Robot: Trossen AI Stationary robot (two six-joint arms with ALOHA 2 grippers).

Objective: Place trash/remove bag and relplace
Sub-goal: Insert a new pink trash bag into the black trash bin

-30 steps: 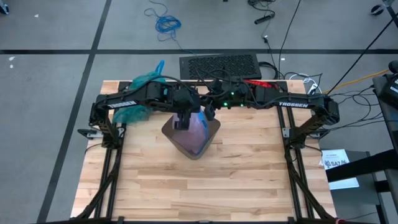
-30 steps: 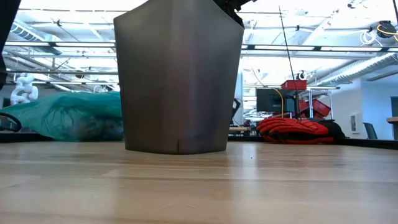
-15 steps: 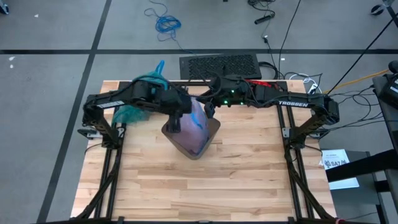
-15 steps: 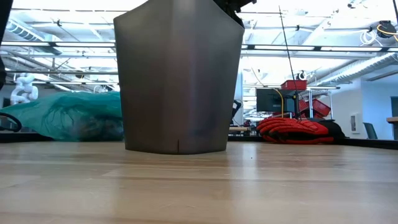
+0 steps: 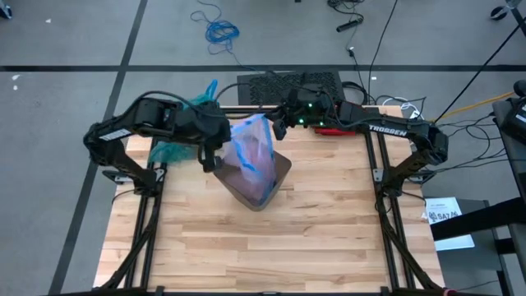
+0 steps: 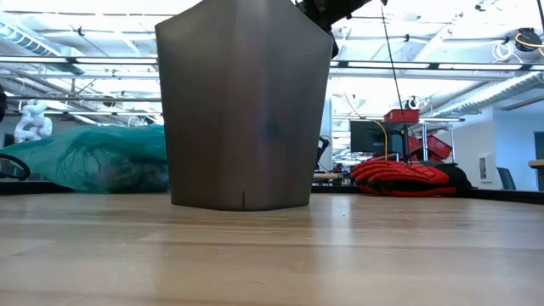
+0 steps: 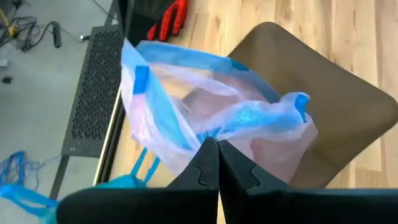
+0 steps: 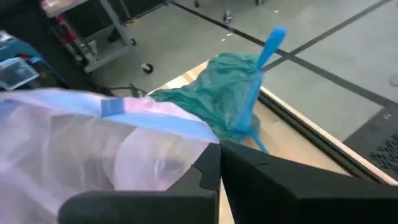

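Note:
A grey-brown bin (image 5: 261, 182) stands at the table's middle, large in the low view (image 6: 245, 102). In it sits a pale pink translucent bag with a blue edge (image 5: 253, 154), its mouth raised above the bin. My left gripper (image 5: 214, 161) is shut on the mouth's left side. My right gripper (image 5: 277, 129) is shut on its far side. The teal bag (image 5: 177, 146) lies tied at the table's far left, its blue tie (image 5: 210, 87) sticking up. The trash is hidden. My left gripper pinches a gathered bunch of the pink bag's blue rim (image 7: 217, 126) between its two fingers, coming from the table's left. The rim is drawn up and leftward; the bag's lower part stays in the bin. My right gripper pinches the blue rim (image 8: 198, 132) on the far side, from the table's far right. The film runs taut from it across the mouth.
A black grille panel (image 5: 289, 85) lies just past the table's far edge. A red-and-black glove (image 6: 399, 174) rests at the far right of the table. Bare wood (image 5: 271, 247) spreads over the near half. Cables lie on the floor beyond.
My left gripper has shut on the pink bag's rim over the bin and gone toward the table's left edge with it. My right gripper has gone toward the far edge. The bag's mouth has risen and spread wider between them; its bottom stays in the bin.

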